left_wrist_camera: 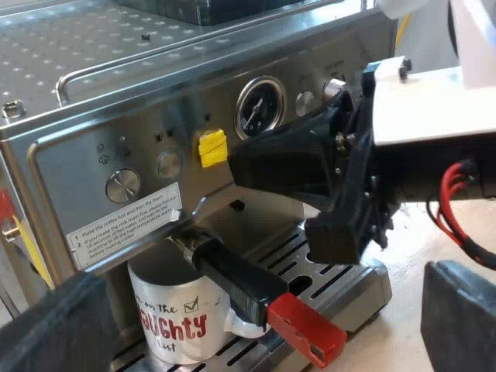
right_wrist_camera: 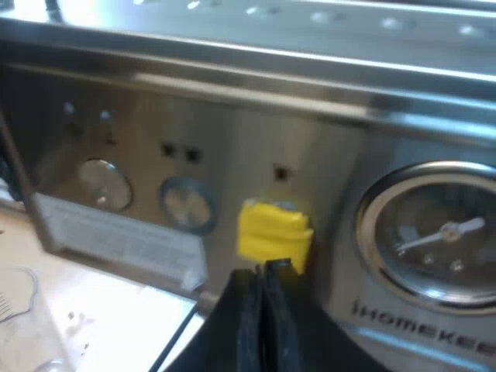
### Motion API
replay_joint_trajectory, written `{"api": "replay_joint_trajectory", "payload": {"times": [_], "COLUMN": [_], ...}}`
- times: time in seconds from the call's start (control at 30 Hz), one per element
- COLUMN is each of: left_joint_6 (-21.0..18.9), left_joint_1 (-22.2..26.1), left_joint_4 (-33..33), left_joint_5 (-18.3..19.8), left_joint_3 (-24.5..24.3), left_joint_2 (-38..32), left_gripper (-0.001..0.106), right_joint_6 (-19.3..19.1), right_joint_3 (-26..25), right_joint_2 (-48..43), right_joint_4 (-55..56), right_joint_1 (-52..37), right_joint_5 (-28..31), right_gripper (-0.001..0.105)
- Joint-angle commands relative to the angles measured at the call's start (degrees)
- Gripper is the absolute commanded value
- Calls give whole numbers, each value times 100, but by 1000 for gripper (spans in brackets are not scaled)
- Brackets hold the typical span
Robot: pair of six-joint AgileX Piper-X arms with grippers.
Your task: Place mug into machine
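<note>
Pale desk (left_wrist_camera: 399,333) shows just past the corner of the espresso machine (left_wrist_camera: 93,155), whose steel front fills most of what I see. The mug (left_wrist_camera: 174,318) is already in the machine: it stands upright on the slotted drip tray (left_wrist_camera: 341,287), directly under the metal holder that is locked into the front. It is white with red lettering, and its own handle points outward.

The holder's dark handle (left_wrist_camera: 232,275) juts out over the mug's rim and ends in its red tip (left_wrist_camera: 306,329).

My left gripper (left_wrist_camera: 263,310) hangs in front of the tray with its two black fingers spread wide and nothing between them. One finger (left_wrist_camera: 54,329) is near the mug, and the other (left_wrist_camera: 461,318) is off over the desk.

My right gripper (right_wrist_camera: 263,271) is up at the control panel, fingers pressed together into one narrow tip and holding nothing. That tip sits at the lower edge of a yellow tab (right_wrist_camera: 273,231) on the panel; I cannot tell whether it touches. The tab lies between a round button (right_wrist_camera: 186,203) and the pressure gauge (right_wrist_camera: 434,232). Under the button is a white instruction label (left_wrist_camera: 124,225), with a round knob (left_wrist_camera: 122,186) just above it.
</note>
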Motion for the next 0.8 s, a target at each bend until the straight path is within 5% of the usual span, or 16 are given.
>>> {"api": "replay_joint_trajectory", "payload": {"times": [0.03, 0.37, 0.57, 0.8], "left_joint_6": [-53, -53, -53, -53], "left_joint_1": [-29, -29, -29, -29], "left_joint_4": [15, 15, 15, 15], "left_joint_5": [32, 39, 39, 39], "left_joint_3": [-45, -45, -45, -45], "left_joint_2": [-16, -16, -16, -16], "left_gripper": [81, 81, 81, 81], "right_joint_6": [-76, -76, -76, -76], "right_joint_3": [-62, -84, -99, -98], "right_joint_2": [-1, 287, 439, 407], "right_joint_4": [-141, -452, -721, -635], "right_joint_1": [-100, -264, -293, -311], "right_joint_5": [-7, -225, 415, 428], "right_gripper": [0, 0, 0, 0]}}
